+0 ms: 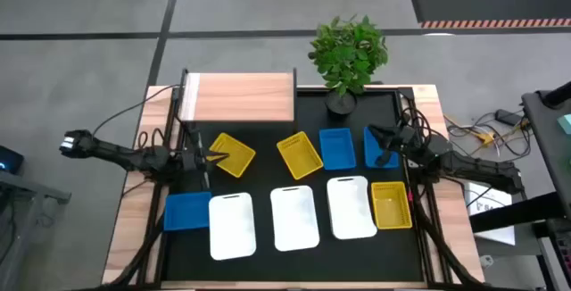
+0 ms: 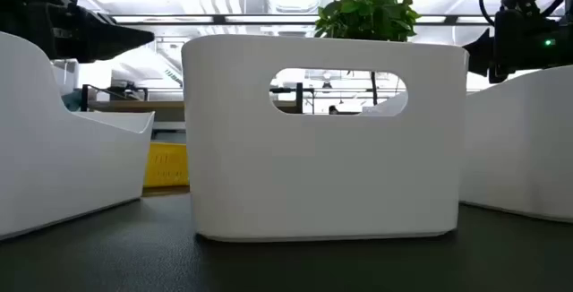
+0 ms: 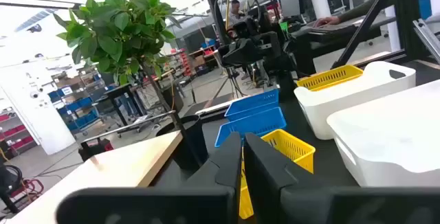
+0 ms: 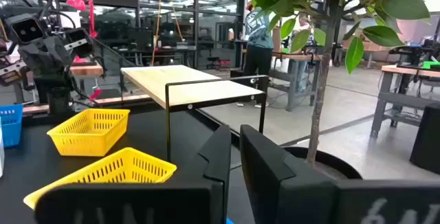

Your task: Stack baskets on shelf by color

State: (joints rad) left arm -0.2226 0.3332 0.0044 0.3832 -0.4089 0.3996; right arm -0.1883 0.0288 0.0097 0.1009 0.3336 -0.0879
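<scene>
The light-wood shelf (image 1: 241, 97) stands at the far left of the black table. My left gripper (image 1: 211, 156) (image 3: 242, 162) is shut at the left end of a yellow basket (image 1: 234, 154). A second yellow basket (image 1: 299, 154) and a blue basket (image 1: 335, 148) lie to its right. My right gripper (image 1: 384, 148) (image 4: 234, 155) is shut over another blue basket (image 1: 373, 145). Along the near edge sit a blue basket (image 1: 187, 211), three white baskets (image 1: 232, 224) (image 1: 294, 217) (image 1: 351, 206) and a yellow basket (image 1: 390, 203). My left gripper is shut on nothing above the yellow basket, coming roughly level from the table's left. The basket stretches away beyond the fingertips (image 3: 289, 148). My right gripper is shut with a sliver of blue (image 4: 228, 220) showing between the fingers, coming from the table's right onto the blue basket. The fingers themselves hold nothing.
A potted plant (image 1: 348, 54) stands at the far edge, right of the shelf and close behind the blue baskets. The low view is filled by the white baskets (image 2: 322, 140). Cables trail off the table's right side (image 1: 482, 135). People and benches show in the room beyond.
</scene>
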